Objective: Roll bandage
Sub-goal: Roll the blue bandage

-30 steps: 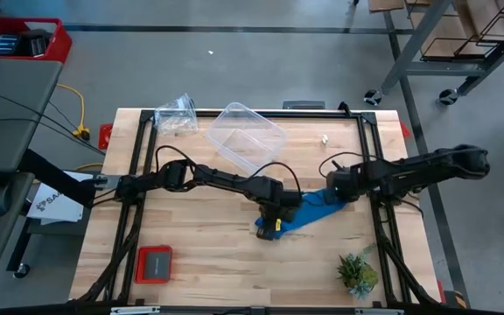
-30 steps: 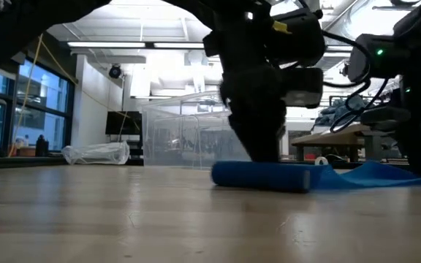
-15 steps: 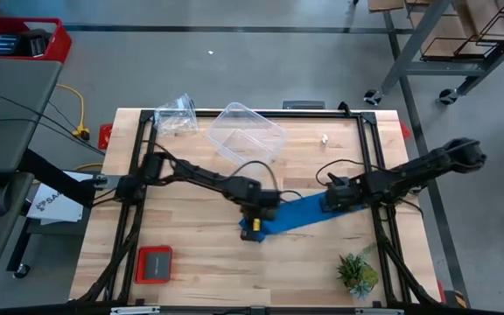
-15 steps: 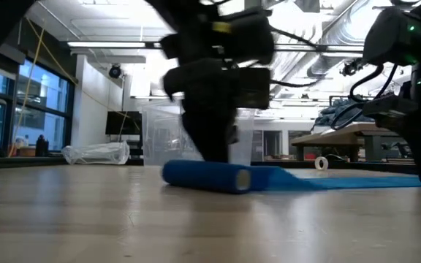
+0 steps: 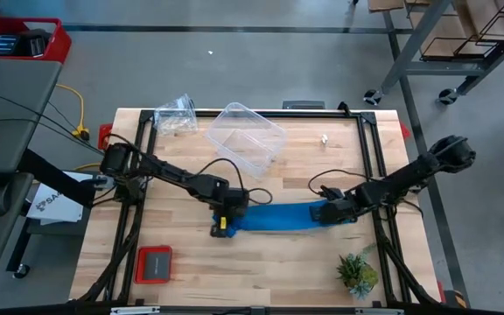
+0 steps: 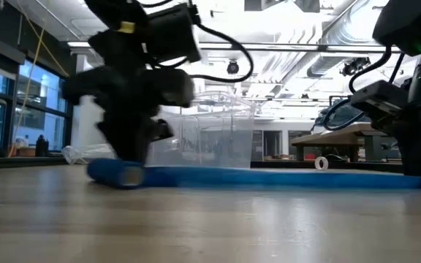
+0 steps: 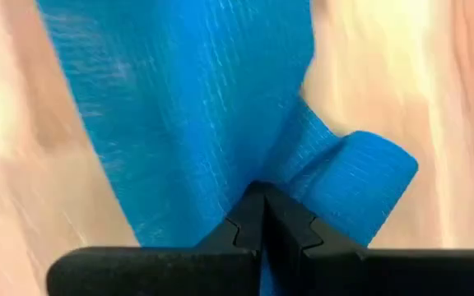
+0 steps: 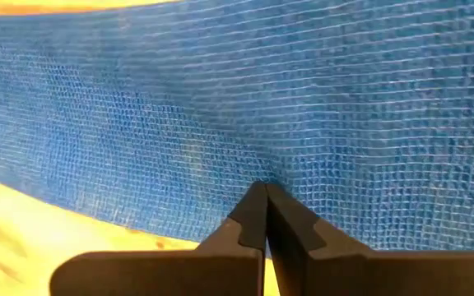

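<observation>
Bandage lies stretched flat mid-table, left gripper clamped on its small rolled end, right gripper pinching the other end, both sets of fingers together; risk: fabric slipping from either pinch, letting the roll slacken or skew

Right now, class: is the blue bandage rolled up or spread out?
Mostly spread out: the bandage lies flat between the left gripper and right gripper, rolled only at its left end.

You have bare tabletop between the red box and the plant along the near edge; the tub and bag block the far edge.
</observation>
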Tool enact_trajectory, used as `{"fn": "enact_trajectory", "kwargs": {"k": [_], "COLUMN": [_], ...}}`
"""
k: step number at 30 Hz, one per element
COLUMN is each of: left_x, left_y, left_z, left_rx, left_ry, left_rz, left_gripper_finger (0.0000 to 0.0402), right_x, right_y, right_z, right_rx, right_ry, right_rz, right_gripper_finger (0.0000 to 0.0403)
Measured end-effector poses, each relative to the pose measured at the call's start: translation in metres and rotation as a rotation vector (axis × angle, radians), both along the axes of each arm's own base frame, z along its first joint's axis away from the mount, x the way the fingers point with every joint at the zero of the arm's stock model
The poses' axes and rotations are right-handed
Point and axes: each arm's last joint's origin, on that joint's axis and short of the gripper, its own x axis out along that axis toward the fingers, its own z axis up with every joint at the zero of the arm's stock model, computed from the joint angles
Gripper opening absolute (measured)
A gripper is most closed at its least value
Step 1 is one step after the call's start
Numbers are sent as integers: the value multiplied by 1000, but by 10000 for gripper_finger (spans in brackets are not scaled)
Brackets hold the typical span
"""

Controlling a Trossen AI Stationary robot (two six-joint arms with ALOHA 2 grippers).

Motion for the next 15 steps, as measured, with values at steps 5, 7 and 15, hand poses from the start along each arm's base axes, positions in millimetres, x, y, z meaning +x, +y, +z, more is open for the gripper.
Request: {"fn": "enact_trajectory", "kwargs": {"k": [5,7,15], "left_x": [-16,-21,-32], "left_y": [-6,-8,-12], "left_z": [4,5,16], "left_rx": [8,11,5], "left_ry": [34,29,-8], "left_rz": [-80,-107,-170], "left_gripper_finger": [0,0,0], "right_x": [7,12,39], "right_y": [9,11,22], "right_z": [3,5,3], "right_rx": [-7,-18,-38], "right_ry": [-17,-32,-58], "right_rz": [-69,-92,-111], "right_gripper_finger": [0,0,0]}}
